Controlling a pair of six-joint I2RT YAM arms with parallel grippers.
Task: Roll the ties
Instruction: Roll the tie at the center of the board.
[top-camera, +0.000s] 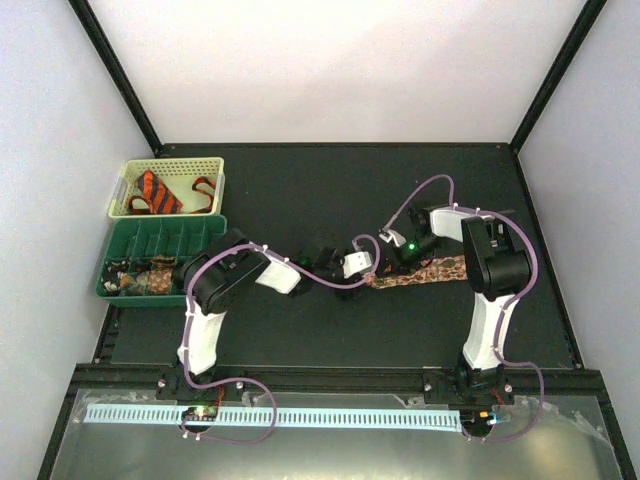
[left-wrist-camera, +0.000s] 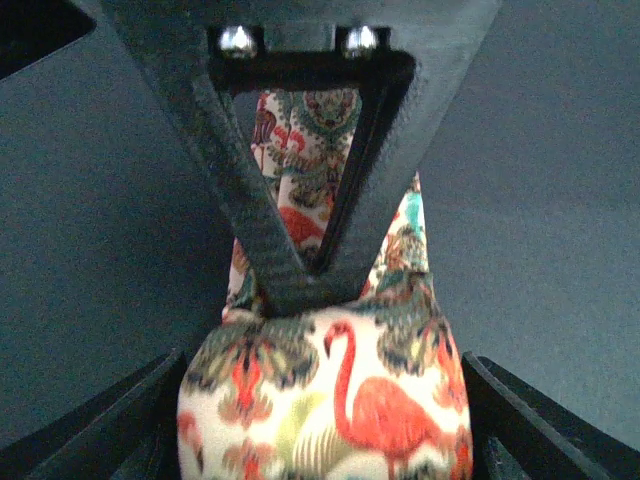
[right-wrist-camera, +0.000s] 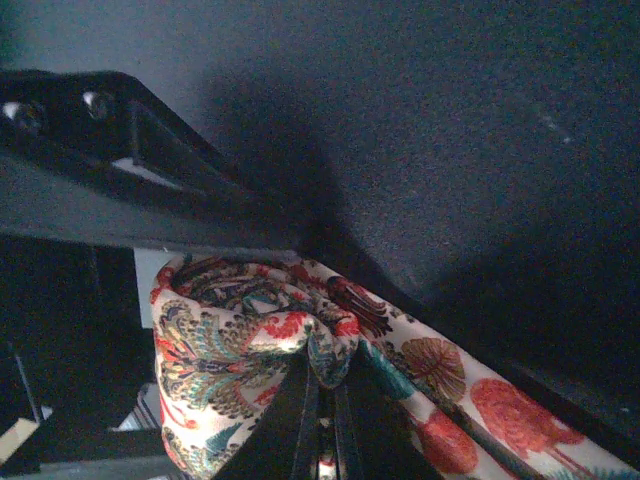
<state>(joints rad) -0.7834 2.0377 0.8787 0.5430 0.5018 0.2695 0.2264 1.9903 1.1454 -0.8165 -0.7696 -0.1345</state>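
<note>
The left arm (top-camera: 205, 335) and right arm (top-camera: 488, 325) share white link shells and black joint housings. Purple cables (top-camera: 330, 284) loop along both. A green light (top-camera: 412, 243) glows at the right wrist. Two shiny screws (left-wrist-camera: 238, 40) top the black frame of the right end effector (left-wrist-camera: 300, 290).

Stretched across the tabletop (top-camera: 330, 190), right of centre: flamingo tie (top-camera: 425, 273), cream with red birds and teal paisley, left end bunched into a loose roll, a fold pinched by the right end effector (right-wrist-camera: 325, 385). Crumpled in the basket (top-camera: 215, 165), far left: orange tie (top-camera: 160, 192), black-striped.
</note>
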